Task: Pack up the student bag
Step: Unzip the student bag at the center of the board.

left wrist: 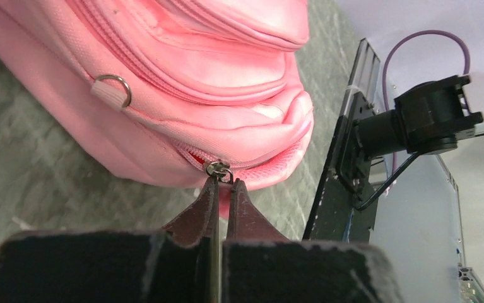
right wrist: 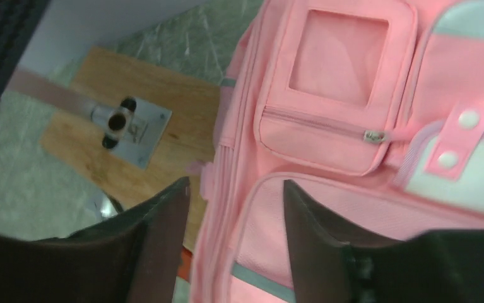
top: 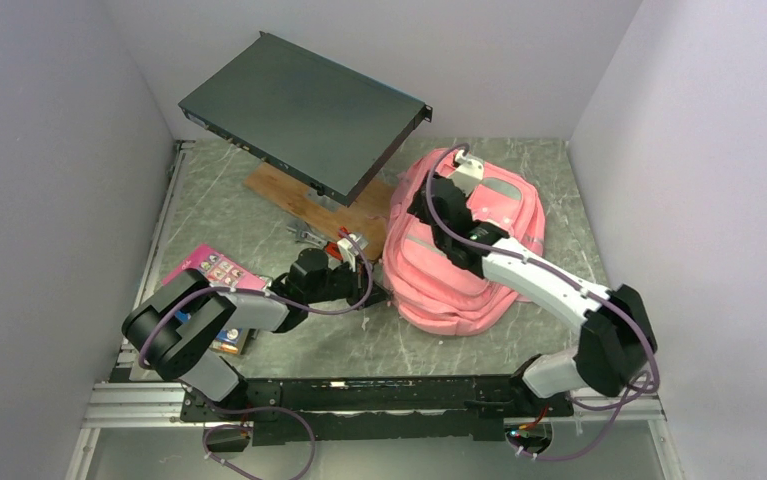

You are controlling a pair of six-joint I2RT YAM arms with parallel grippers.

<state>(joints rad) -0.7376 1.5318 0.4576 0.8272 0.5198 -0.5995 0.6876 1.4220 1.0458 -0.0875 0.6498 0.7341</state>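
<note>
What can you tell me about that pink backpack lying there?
The student bag is a soft pink fabric backpack lying flat on the grey table. It has several zipped pockets, pale mint-grey panels, a framed window pocket and a metal ring on a loop. The left gripper pinches a zip pull at its edge; the open right gripper hovers over it.

The student bag (right wrist: 327, 208) is seen as soft, matt woven cloth; its zip pull (left wrist: 218, 169) and ring (left wrist: 118, 85) are shiny metal. The board (right wrist: 163, 151) is made of smooth grained wood; the tabletop (top: 259, 215) is finished matt and marbled.
</note>
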